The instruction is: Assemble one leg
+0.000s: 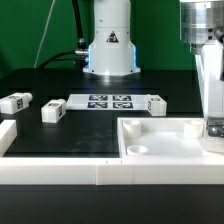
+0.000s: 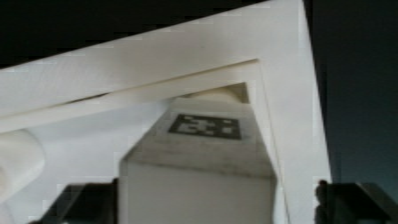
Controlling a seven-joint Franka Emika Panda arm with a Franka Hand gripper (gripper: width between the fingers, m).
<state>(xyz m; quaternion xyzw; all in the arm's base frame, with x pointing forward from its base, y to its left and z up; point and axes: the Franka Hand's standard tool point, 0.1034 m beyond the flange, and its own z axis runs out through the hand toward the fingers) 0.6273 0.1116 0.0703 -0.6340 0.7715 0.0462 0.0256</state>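
My gripper [image 1: 204, 48] stands at the exterior view's right, opening around a white leg [image 1: 211, 88] that is upright. The leg's lower end is at the right corner of the large white tray-like piece [image 1: 160, 128]; whether it touches I cannot tell. In the wrist view the leg [image 2: 199, 165] with its square tag sits between the dark fingers [image 2: 86, 200], and the tray-like piece's corner [image 2: 160, 70] lies beyond it. Three more legs lie on the table: one [image 1: 15, 102] at far left, one [image 1: 53, 111] beside it, one [image 1: 155, 104] right of the marker board.
The marker board [image 1: 110, 101] lies flat in front of the robot base [image 1: 110, 45]. A low white wall [image 1: 50, 172] runs along the front edge and turns up at the left [image 1: 8, 132].
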